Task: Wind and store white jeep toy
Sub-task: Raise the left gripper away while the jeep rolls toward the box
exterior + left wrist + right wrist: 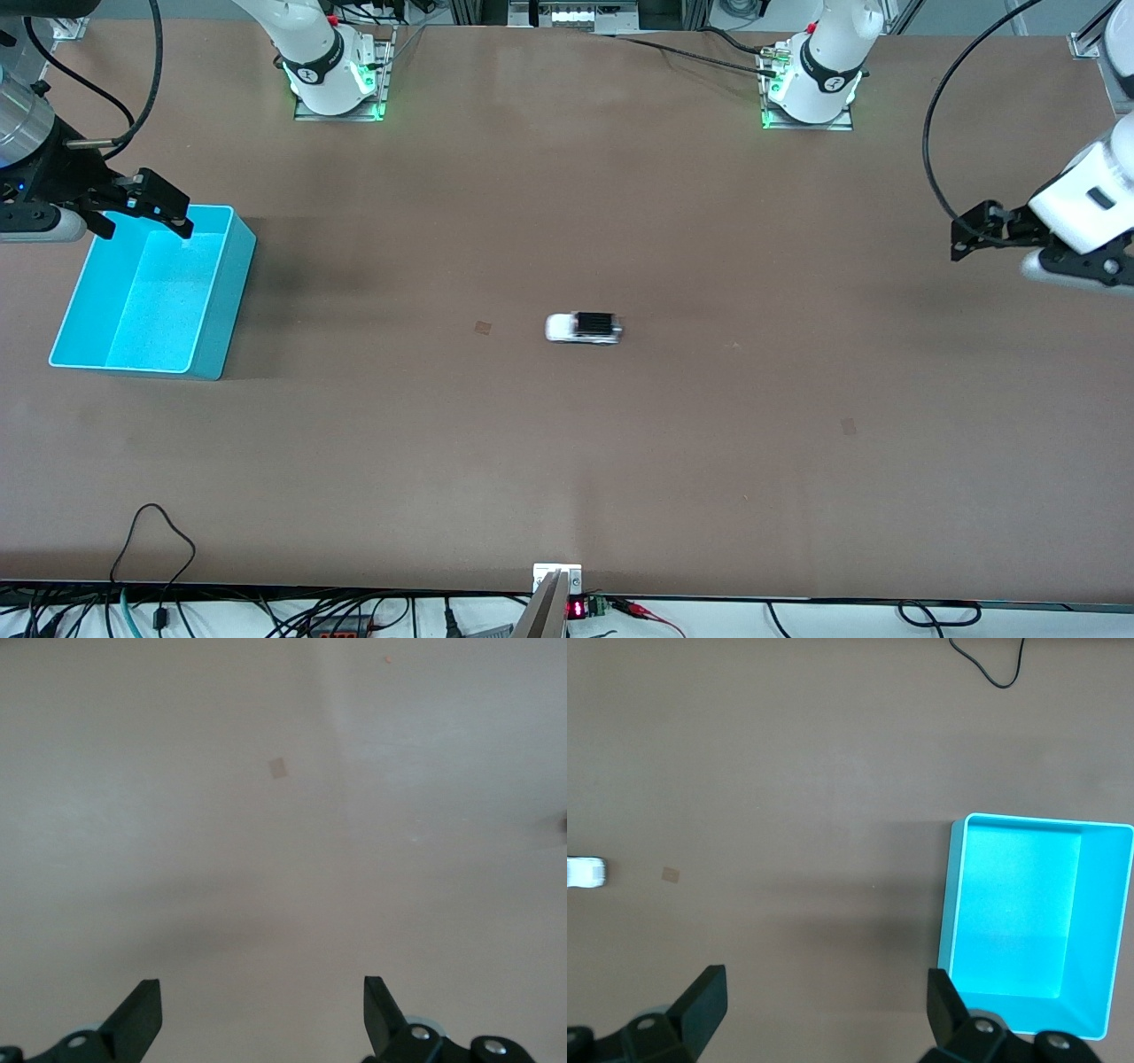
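Observation:
The white jeep toy [584, 328], small with a black ribbed roof, lies on the brown table near its middle; its white end shows in the right wrist view [585, 873]. The turquoise bin [62, 337] stands empty at the right arm's end of the table and shows in the right wrist view [1099, 930]. My right gripper [146, 217] is open and empty, held over the bin's rim nearest the robots' bases; it also shows in its wrist view [824, 988]. My left gripper [970, 237] is open and empty over bare table at the left arm's end, and shows in its wrist view [261, 1001].
A small tan patch [483, 328] marks the table between the jeep and the bin. Another faint patch [848, 426] lies nearer the front camera toward the left arm's end. Cables [151, 540] hang along the table's front edge. The arm bases [332, 80] stand along the back.

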